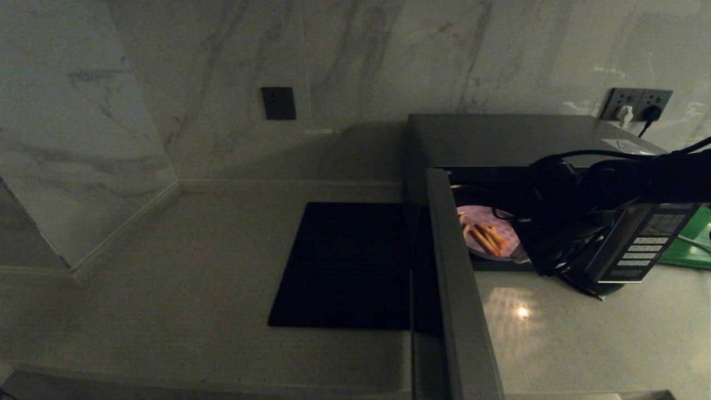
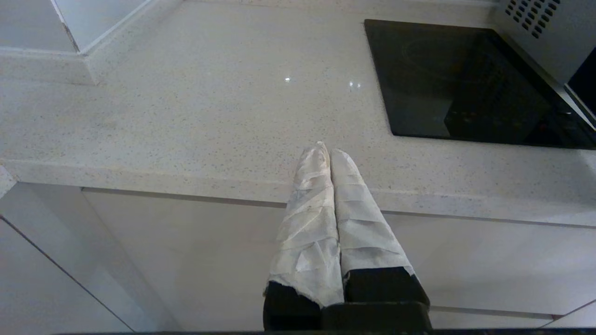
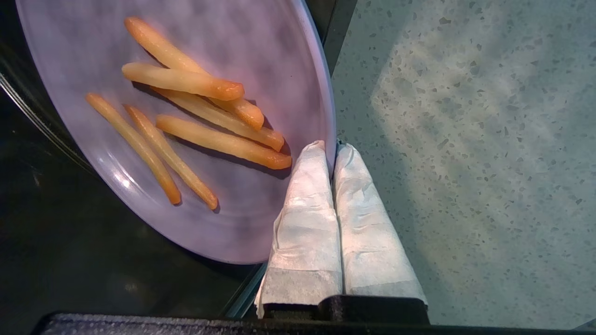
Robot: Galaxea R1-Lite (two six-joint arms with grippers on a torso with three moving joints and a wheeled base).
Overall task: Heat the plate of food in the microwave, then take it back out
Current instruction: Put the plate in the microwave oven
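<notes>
The microwave (image 1: 516, 139) stands at the back right with its door (image 1: 451, 261) swung wide open toward me. The plate of food (image 1: 489, 233), a pale lavender plate (image 3: 260, 46) bearing several orange-yellow sticks (image 3: 209, 135), sits at the front of the oven's cavity, its near rim at the sill. My right gripper (image 3: 331, 149) is shut on that rim, one wrapped finger over the plate and one just outside it. The right arm (image 1: 566, 222) hides part of the plate in the head view. My left gripper (image 2: 326, 151) is shut on nothing, parked above the counter's front edge.
A flat black slab (image 1: 344, 266) lies in the counter left of the open door. The microwave's button panel (image 1: 644, 244) faces front right, with a green board (image 1: 691, 244) beyond it. Wall sockets (image 1: 636, 105) sit behind. Pale speckled counter (image 1: 583, 333) stretches in front of the oven.
</notes>
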